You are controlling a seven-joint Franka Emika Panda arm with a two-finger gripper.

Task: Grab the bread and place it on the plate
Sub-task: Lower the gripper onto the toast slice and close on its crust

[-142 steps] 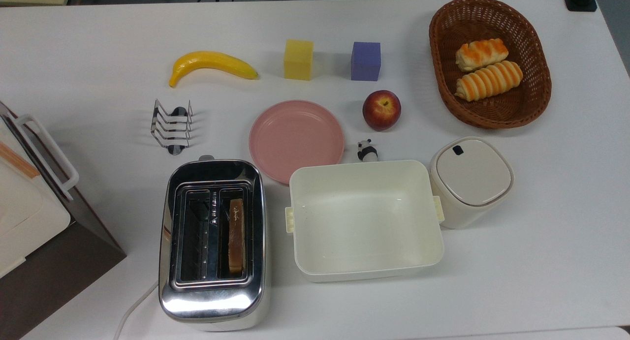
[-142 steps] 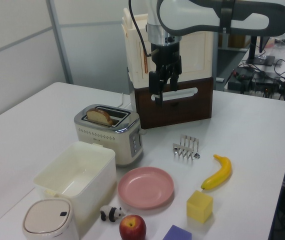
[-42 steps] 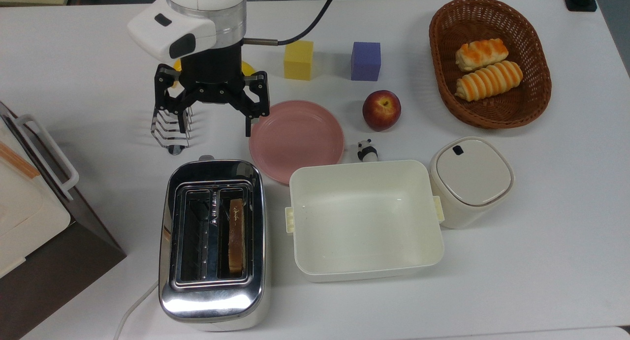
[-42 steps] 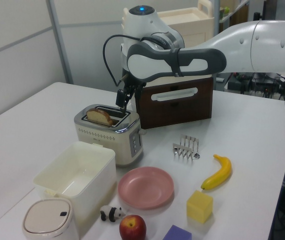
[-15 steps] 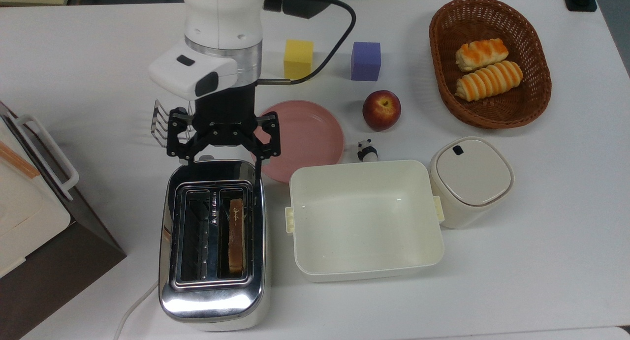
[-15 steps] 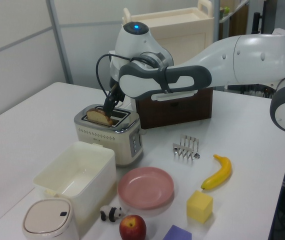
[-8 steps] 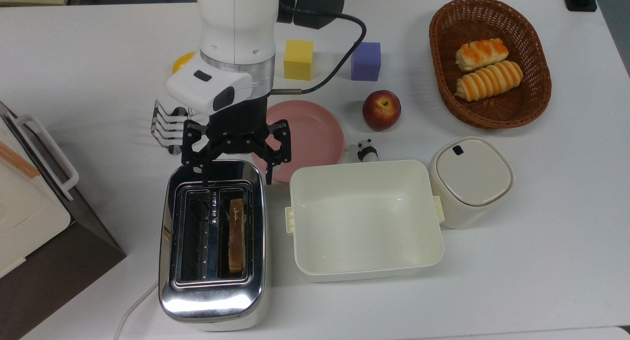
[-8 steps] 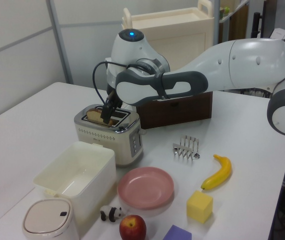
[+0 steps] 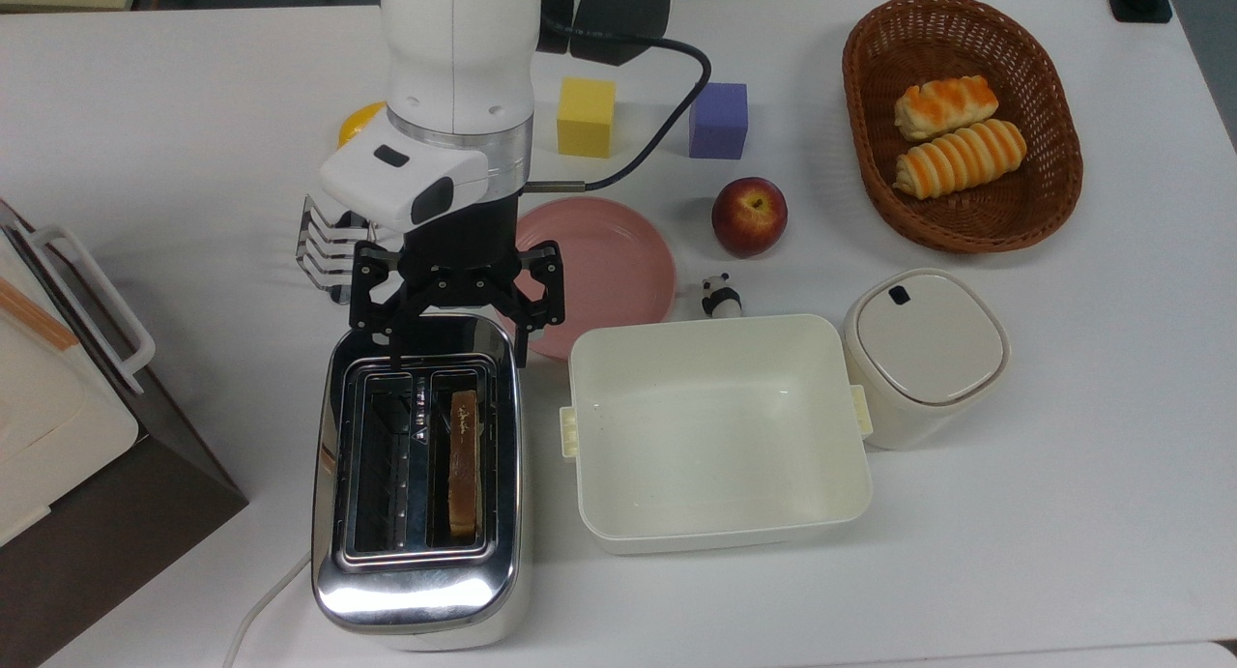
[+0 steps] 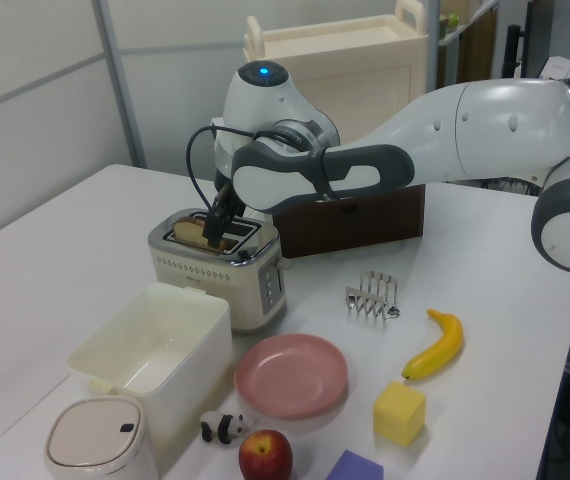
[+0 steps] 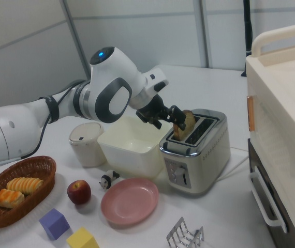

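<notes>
While the bread [image 9: 464, 463] stands edge-on in one slot of the toaster [image 9: 418, 591], the one nearer the cream tub [image 9: 720, 533] in the top view, its upper part rises above the slot in the right view; the slot beside it is empty. At the toaster's far end the gripper [image 9: 456, 349] hangs with its fingers spread wide and holding nothing; one fingertip is over the chrome top and the other is over the toaster's edge on the tub side. Just beyond the toaster, partly under the arm, lies the plate [image 9: 618, 262], bare and close to the tub's corner; a wire toast rack [image 9: 324, 247] stands beyond the toaster on the other side.

I judge that the approach is not finished, because the gripper is not yet around the slice. The risks come from the narrow slot: a fingertip could strike the chrome rim if it goes down off line; a thin slice held only by its top crust could tear or slip; a slanted lift could catch it on the slot's wires.
</notes>
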